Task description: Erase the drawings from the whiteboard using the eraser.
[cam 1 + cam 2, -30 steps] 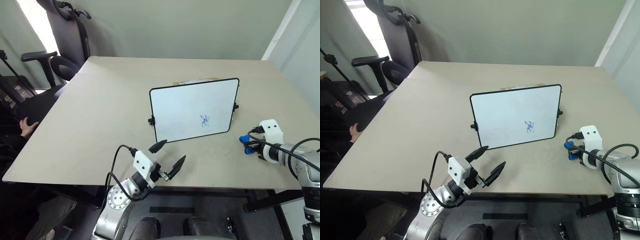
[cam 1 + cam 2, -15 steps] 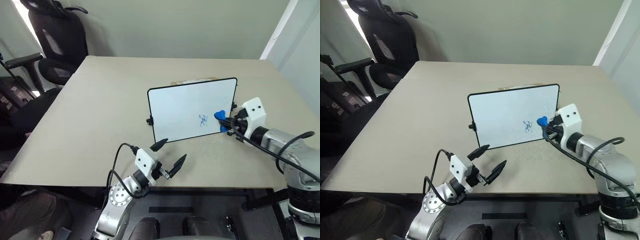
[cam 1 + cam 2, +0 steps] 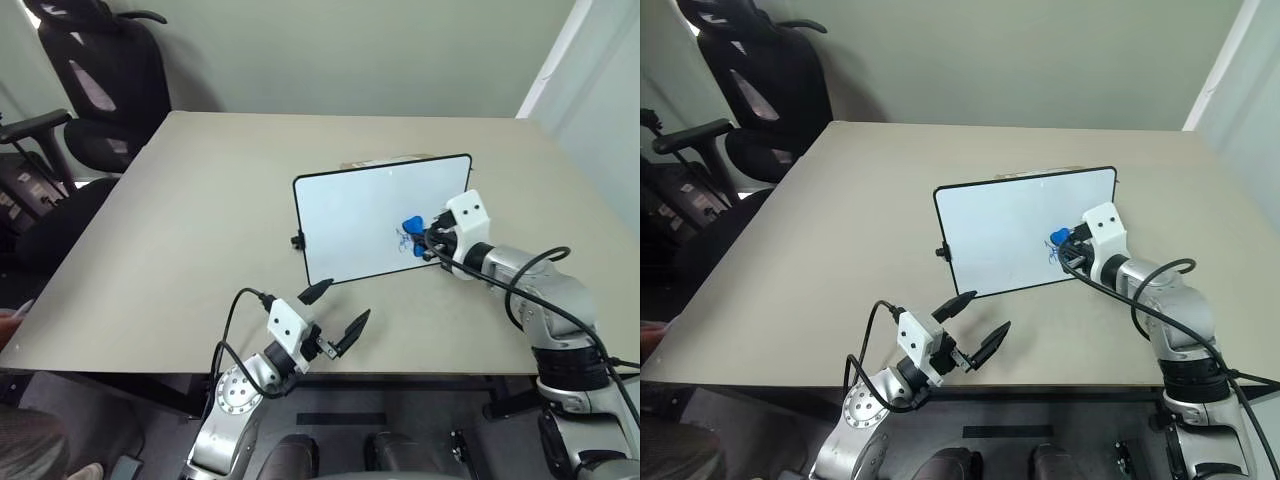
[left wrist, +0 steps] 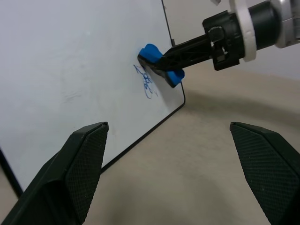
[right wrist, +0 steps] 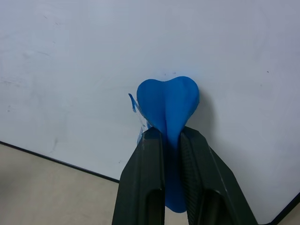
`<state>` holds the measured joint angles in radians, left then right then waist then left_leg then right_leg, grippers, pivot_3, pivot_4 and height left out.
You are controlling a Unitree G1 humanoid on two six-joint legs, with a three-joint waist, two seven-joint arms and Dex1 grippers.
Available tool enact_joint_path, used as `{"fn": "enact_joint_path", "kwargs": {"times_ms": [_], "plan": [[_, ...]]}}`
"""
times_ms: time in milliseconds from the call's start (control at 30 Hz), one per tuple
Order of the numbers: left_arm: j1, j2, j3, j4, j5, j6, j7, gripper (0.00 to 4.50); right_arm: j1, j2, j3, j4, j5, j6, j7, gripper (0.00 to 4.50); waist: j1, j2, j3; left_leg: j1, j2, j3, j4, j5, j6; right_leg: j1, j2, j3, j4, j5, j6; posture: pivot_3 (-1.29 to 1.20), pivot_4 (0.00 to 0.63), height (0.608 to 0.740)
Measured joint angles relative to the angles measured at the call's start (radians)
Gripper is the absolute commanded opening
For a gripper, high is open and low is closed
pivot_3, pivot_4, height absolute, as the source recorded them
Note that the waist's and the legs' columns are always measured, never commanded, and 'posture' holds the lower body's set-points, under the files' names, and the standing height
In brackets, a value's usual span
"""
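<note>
The eraser point(image 5: 168, 101) looks a light, slightly giving block, bone-shaped with a narrow waist, and that waist is the sensible place to grip it. The right pincer point(image 5: 172, 136) has it there now, its 2 black fingers point(image 5: 146, 183) closed tight on the middle so that 1 rounded lobe sticks out on each side, with the flat dark underside as the wiping face. A grip this narrow may let the block twist if it is pressed hard, so moderate pressure seems wiser.

The whiteboard point(image 3: 350, 215) stands propped near the middle of the bench point(image 3: 200, 220), tilted back, its face toward the robot. It looks thin, stiff and light on its stand, so a firm push could slide or tip it. The blue scribble point(image 4: 146, 82) sits in the lower right part of the face, and the eraser's underside is at it, apparently touching the board.

The right arm reaches forward and inward across the bench, pincer angled slightly down at the board. The left pincer point(image 3: 334, 316) hangs near the front edge of the bench, close to the board's lower left corner, its 2 fingers spread wide and holding nothing.
</note>
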<state>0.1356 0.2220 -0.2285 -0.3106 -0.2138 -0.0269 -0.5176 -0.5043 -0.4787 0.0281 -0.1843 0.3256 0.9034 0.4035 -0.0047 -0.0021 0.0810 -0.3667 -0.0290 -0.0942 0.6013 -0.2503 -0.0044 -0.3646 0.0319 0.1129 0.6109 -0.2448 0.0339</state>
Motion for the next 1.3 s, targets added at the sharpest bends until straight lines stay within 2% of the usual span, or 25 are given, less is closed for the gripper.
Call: {"fn": "enact_joint_path", "kwargs": {"times_ms": [633, 933, 1100, 1300], "plan": [[0.037, 0.002, 0.014, -0.039, 0.000, 0.001, 0.004, 4.50, -0.085, 0.061, 0.120, 0.123, -0.076, 0.029, 0.018, 0.21, -0.017, 0.001, 0.007, -0.001, 0.001, 0.000, 0.000, 0.001, -0.001, -0.011, 0.000, 0.000, 0.001, 0.007, -0.008, 0.00, 0.150, 0.736], [0.045, 0.002, 0.015, -0.045, 0.000, 0.001, 0.012, 4.50, -0.097, 0.043, 0.165, 0.167, -0.093, 0.115, 0.040, 0.21, -0.017, 0.001, 0.007, -0.001, 0.001, 0.000, 0.000, 0.001, -0.002, -0.014, 0.000, 0.000, 0.000, 0.010, -0.008, 0.00, 0.150, 0.736], [0.044, 0.002, 0.015, -0.045, 0.000, 0.001, 0.019, 4.50, -0.105, 0.044, 0.163, 0.183, -0.095, 0.110, 0.042, 0.21, -0.017, 0.002, 0.008, -0.001, 0.001, 0.000, 0.000, 0.001, -0.002, -0.015, 0.000, 0.000, 0.000, 0.011, -0.009, 0.00, 0.150, 0.736], [0.044, 0.004, 0.017, -0.045, -0.001, 0.001, 0.020, 4.50, -0.162, 0.041, 0.092, 0.162, -0.093, 0.090, 0.041, 0.21, -0.017, 0.003, 0.012, -0.002, 0.001, 0.000, 0.000, 0.001, -0.002, -0.017, 0.000, 0.000, 0.000, 0.012, -0.011, 0.00, 0.150, 0.736]]}}
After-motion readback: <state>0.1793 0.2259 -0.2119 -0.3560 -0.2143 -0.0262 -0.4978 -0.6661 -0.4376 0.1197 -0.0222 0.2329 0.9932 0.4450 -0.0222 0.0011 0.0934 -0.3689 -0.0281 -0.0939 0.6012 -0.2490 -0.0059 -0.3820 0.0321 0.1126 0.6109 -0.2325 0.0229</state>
